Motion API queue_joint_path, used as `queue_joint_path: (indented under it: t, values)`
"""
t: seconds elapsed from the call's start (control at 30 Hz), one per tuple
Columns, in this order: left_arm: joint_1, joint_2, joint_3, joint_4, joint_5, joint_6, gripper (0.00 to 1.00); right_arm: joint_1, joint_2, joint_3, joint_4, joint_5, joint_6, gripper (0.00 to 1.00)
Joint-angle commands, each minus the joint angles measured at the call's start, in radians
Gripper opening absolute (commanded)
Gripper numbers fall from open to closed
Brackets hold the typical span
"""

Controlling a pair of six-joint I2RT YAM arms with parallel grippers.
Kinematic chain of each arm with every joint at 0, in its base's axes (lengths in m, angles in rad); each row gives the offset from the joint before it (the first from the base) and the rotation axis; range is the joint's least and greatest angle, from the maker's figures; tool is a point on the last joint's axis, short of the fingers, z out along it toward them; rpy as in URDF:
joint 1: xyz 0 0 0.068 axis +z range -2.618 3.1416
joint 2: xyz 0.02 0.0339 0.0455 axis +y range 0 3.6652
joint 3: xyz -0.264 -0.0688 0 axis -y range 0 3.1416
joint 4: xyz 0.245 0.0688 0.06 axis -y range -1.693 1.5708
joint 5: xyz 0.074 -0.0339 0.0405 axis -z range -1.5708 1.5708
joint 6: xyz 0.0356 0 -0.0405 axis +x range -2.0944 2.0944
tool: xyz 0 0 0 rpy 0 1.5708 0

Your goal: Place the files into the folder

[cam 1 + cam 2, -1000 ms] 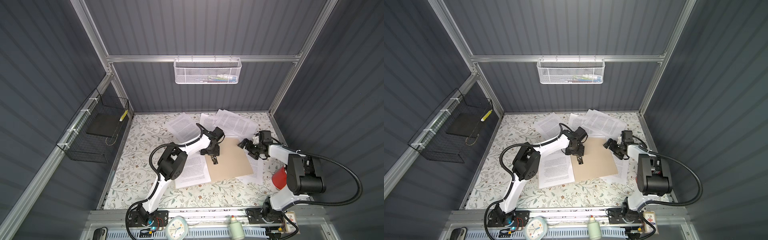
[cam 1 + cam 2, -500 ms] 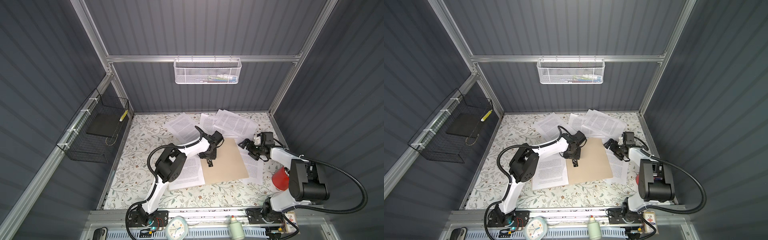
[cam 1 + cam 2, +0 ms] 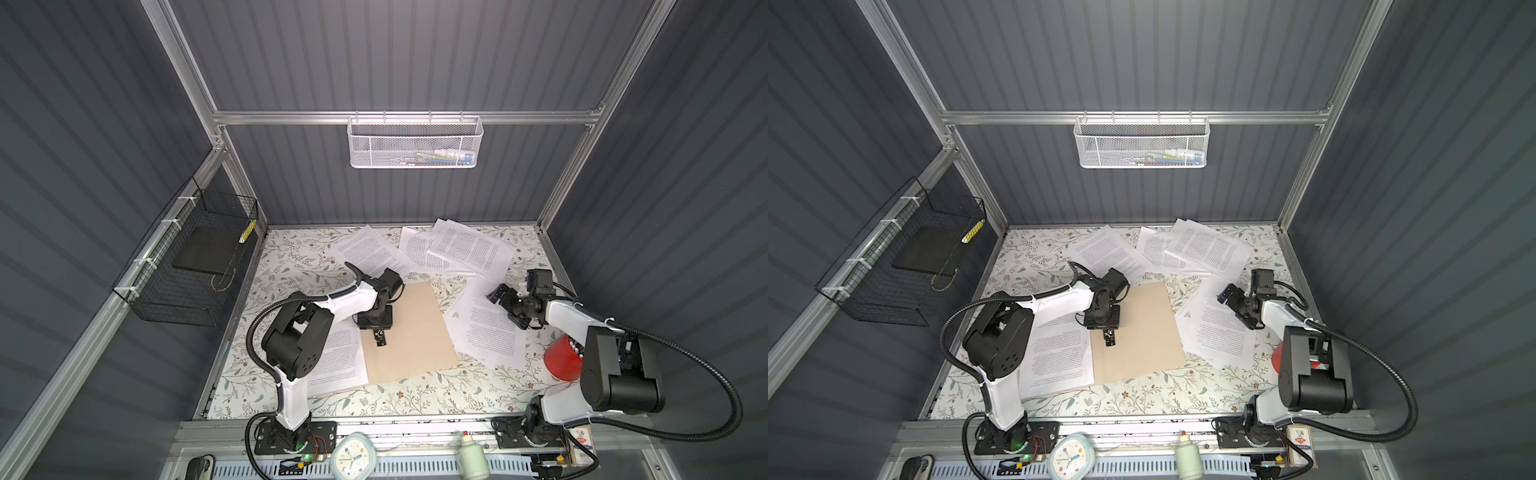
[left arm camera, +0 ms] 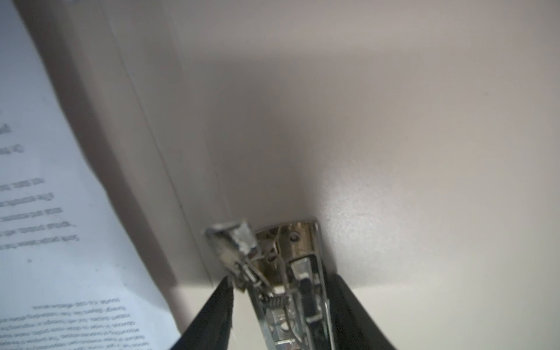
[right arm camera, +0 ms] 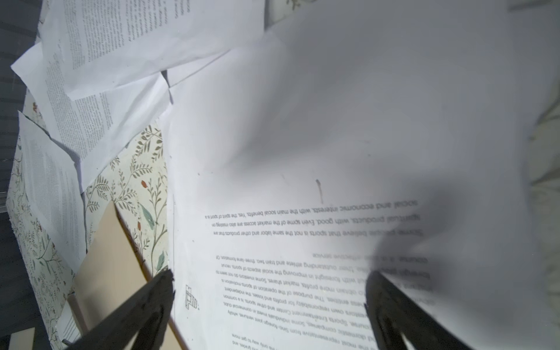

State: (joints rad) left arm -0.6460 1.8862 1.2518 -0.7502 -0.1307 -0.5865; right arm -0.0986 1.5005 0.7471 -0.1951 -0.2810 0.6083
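A black wire basket (image 3: 174, 309) holds a flat black pad (image 3: 208, 251). The left end effector (image 3: 380, 340), clenched on the shiny metal clip (image 4: 288, 272) of the flat tan cardboard folder (image 3: 419, 332), has moved left. The right end effector (image 5: 269, 281) hangs wide, released.

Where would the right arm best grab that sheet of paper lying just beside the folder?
Probably the edge of the sheet nearest the folder. The sheet lies flat, so pinching from straight above finds nothing, and in the right wrist view that edge seems to lie flat on the table too. The open right gripper could come low from the folder side, one finger underneath.
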Motion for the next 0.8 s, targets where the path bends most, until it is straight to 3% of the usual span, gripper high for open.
queue_joint_path:
  t: [0.0, 0.23, 0.43, 0.57, 0.77]
  values:
    - [0.031, -0.04, -0.046, -0.013, 0.011, 0.066, 0.52, -0.005, 0.014, -0.025, -0.007, -0.013, 0.036, 0.99]
    - [0.033, -0.113, 0.001, 0.011, 0.118, 0.104, 0.58, 0.005, 0.037, -0.076, 0.07, -0.12, 0.094, 0.99]
    - [-0.066, -0.166, 0.151, -0.044, 0.054, 0.106, 0.72, 0.076, 0.041, -0.065, 0.092, -0.159, 0.123, 0.99]
    - [-0.145, -0.066, 0.294, 0.014, 0.149, 0.118, 0.76, 0.123, 0.045, -0.017, 0.093, -0.198, 0.083, 0.99]
    - [-0.228, 0.14, 0.452, 0.082, 0.263, 0.119, 0.74, 0.068, -0.046, 0.024, -0.028, -0.029, 0.006, 0.99]
